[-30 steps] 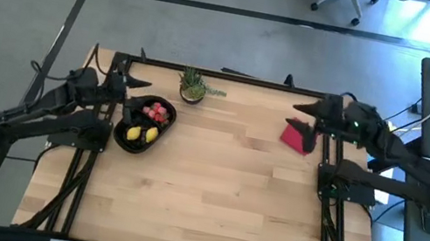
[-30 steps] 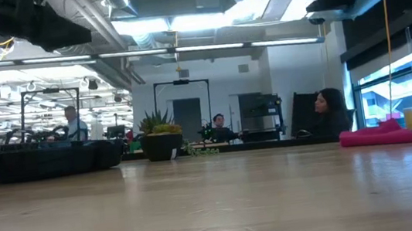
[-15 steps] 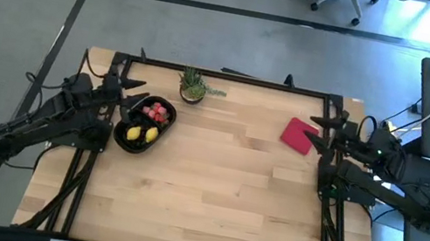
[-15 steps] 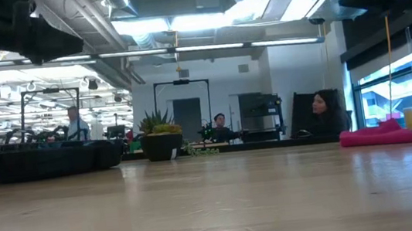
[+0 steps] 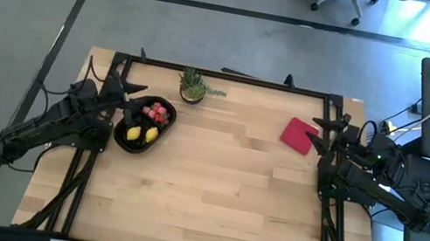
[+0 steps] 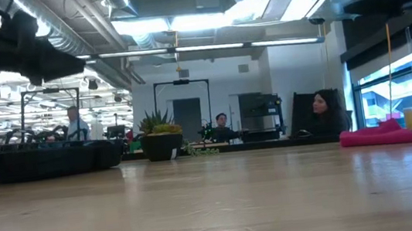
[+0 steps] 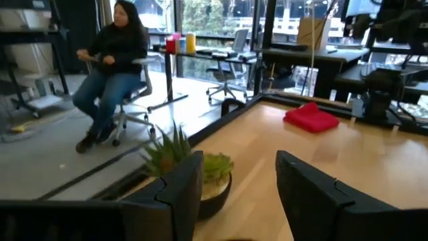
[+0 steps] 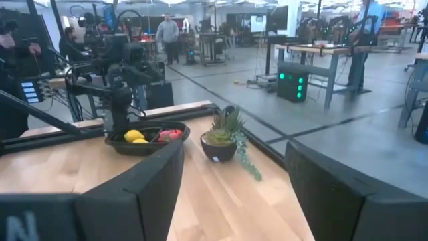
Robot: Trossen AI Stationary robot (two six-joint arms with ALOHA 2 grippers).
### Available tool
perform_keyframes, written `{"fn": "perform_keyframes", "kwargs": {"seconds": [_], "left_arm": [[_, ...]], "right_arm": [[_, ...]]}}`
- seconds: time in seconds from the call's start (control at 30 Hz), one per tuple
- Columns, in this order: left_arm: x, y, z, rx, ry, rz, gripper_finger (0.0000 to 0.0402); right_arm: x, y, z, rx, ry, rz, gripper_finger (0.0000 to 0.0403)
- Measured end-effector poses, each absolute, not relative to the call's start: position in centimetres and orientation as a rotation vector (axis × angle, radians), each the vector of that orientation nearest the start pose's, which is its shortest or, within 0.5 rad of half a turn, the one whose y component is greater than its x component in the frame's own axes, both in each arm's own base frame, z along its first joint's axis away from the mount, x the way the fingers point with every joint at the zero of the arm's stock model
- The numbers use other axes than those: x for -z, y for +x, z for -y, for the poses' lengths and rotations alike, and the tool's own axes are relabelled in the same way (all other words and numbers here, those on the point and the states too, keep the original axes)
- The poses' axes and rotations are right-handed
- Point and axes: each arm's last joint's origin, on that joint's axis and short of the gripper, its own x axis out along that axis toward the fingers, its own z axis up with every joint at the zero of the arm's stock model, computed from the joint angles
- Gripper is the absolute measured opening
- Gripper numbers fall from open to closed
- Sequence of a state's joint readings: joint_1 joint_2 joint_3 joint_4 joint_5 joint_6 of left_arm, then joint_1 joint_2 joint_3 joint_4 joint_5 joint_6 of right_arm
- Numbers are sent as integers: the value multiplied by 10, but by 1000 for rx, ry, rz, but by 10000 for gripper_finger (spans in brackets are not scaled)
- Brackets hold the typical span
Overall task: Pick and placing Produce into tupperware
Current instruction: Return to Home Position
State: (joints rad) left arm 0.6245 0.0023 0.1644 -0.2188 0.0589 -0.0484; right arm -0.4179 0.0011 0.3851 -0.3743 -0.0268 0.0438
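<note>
Our left gripper (image 5: 132,99), jaws apart and empty, has drawn back just beside the shallow black plastic container (image 5: 135,150) holding yellow and red toy fruits (image 5: 142,133); our right gripper (image 5: 320,131), likewise spread, has retreated off the red cloth (image 5: 295,135).

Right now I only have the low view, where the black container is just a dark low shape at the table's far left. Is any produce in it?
Observer: Yes. From above, the black container holds yellow lemons and red strawberries.
Operator: Any produce lying loose on the table?
Observer: None that I can see from above. The table shows only the potted plant and the red square.
Operator: Is either arm carrying anything?
Observer: No. On the left gripper and the right gripper, the jaws stand apart with nothing between them.
</note>
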Motion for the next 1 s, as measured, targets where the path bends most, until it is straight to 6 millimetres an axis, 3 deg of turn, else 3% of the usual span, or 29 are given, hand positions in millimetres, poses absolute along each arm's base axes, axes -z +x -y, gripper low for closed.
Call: {"fn": "perform_keyframes", "kwargs": {"seconds": [0.23,0.6,1.0], "left_arm": [[-170,79,-54,-562,-82,4,182],[-168,80,-56,-568,-44,40,173],[-167,78,-58,-662,49,-1,180]], "right_arm": [[-232,67,29,388,35,73,263],[-182,88,38,354,66,194,263],[-179,89,37,332,38,147,263]]}}
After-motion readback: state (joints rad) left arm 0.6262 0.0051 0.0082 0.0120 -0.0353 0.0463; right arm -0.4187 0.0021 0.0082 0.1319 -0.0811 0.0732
